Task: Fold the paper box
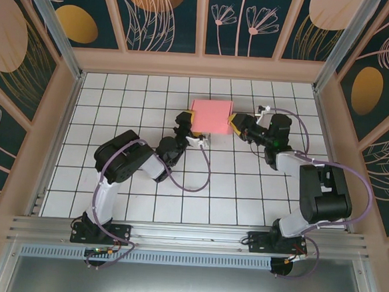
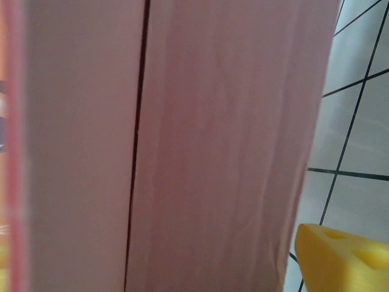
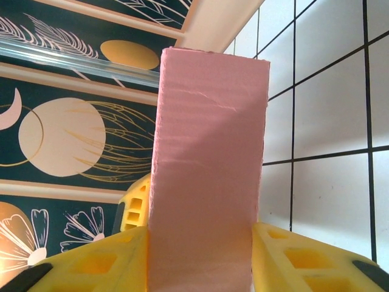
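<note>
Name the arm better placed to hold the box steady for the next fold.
Right, likely. The right gripper has the paper box between its fingers, touching both sides; the left gripper has an unclear hold.

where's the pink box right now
In the top view the paper box is far-centre over the tiled table, between the left tool and right tool.

No text, label, brand or number can be read. The pink box [image 1: 210,116] is plain, and the wall panels [image 1: 167,14] carry only drawings of plants, a moon and round shapes.
</note>
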Available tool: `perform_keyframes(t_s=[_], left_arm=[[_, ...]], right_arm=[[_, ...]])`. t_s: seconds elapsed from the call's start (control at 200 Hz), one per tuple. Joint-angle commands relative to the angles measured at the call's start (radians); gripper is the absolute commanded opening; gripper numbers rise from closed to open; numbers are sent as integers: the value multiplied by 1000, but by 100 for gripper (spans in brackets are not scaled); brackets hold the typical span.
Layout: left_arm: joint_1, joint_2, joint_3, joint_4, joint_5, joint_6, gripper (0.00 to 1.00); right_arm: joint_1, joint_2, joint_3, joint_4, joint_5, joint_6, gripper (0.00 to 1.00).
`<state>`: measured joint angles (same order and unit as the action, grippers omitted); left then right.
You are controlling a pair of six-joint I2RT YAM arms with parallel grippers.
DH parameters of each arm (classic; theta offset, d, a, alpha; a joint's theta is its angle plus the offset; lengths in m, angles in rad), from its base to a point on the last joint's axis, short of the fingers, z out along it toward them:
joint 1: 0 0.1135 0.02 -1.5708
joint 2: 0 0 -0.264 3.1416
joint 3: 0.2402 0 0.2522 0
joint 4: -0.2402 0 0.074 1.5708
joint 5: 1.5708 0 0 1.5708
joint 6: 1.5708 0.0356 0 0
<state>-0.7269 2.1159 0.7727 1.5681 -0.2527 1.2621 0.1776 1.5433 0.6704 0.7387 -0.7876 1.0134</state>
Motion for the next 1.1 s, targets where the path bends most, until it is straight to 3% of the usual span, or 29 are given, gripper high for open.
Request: perform_keyframes(t_s=[0.0,0.36,0.646,0.726,0.866,0.971,1.096], left_arm=[[-5,9,23,69,-24,24,76],[-4,-1,4,89,-27,11,56],[-4,-16,-2,84,-30,-16,46],[-5,-25,-6,80,-31,-30,37],[-4,-40,-16,72,-30,-53,36],[-5,-55,-22,50,-26,-76,36],[-4,-87,-28,-5,-29,-141,37]], right_arm=[[-5,-51,-15,57,-17,15,44],[-3,-41,-8,56,-19,12,44],[0,-37,-8,58,-19,10,45],[-1,-39,-8,55,-17,2,45],[0,-43,-8,47,-12,-4,46],[0,-48,-8,47,-10,-9,54],[-4,-78,-14,29,11,-48,72]])
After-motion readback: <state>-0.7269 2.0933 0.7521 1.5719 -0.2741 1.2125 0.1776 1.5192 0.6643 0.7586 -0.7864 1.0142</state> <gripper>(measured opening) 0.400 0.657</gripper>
